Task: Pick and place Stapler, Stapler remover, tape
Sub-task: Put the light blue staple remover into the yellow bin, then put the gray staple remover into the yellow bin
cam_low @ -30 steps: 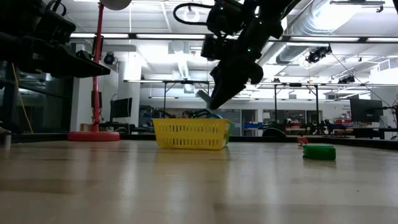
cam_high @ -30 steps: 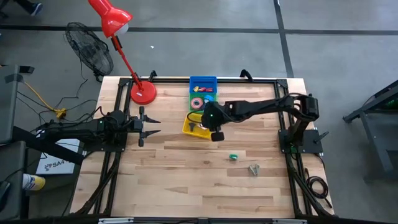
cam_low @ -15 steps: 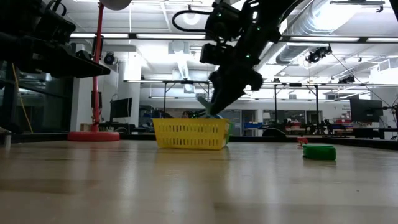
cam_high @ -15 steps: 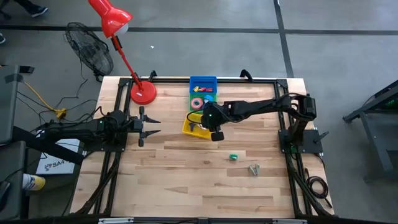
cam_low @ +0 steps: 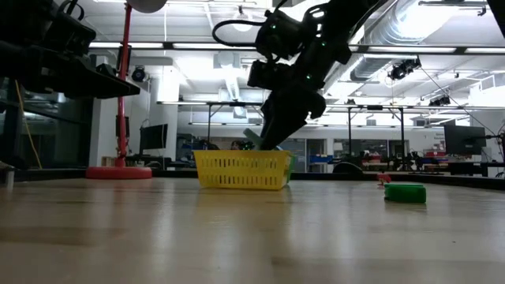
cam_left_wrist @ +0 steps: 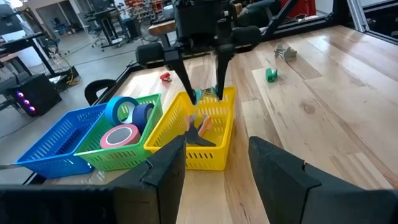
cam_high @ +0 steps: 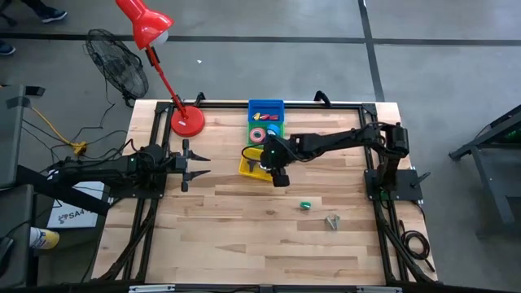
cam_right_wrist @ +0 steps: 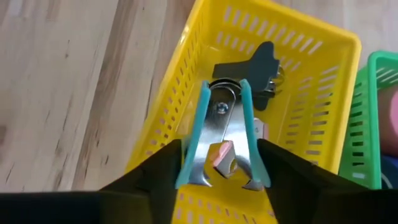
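Observation:
My right gripper (cam_right_wrist: 217, 148) slants down into the yellow basket (cam_high: 247, 169), open. A teal staple remover (cam_right_wrist: 221, 109) stands between its fingers, its metal middle toward the wrist camera, at the basket's rim. A dark remover (cam_right_wrist: 261, 65) and a pink piece (cam_right_wrist: 221, 154) lie in the same basket. Blue and pink tape rolls (cam_left_wrist: 124, 121) sit in the green basket (cam_left_wrist: 99, 158) beside it. My left gripper (cam_high: 198, 163) waits open at the table's left side. I cannot pick out the stapler. My right gripper has its fingers (cam_right_wrist: 166, 163) on either side of the remover's teal grips (cam_right_wrist: 194, 134), coming from above and from the table's right. Whether the pads touch the grips, I cannot tell. The remover's far end points down into the basket.
A blue basket (cam_high: 265, 108) stands behind the green one. A red lamp's base (cam_high: 187, 120) is at the far left. A small green piece (cam_high: 305, 205) and a grey metal thing (cam_high: 332, 220) lie on the bare wood to the right of the middle.
My right gripper has sunk toward the yellow basket and shifted a little toward the table's left edge. The teal remover has gone down with it, from above the basket's rim to the rim.

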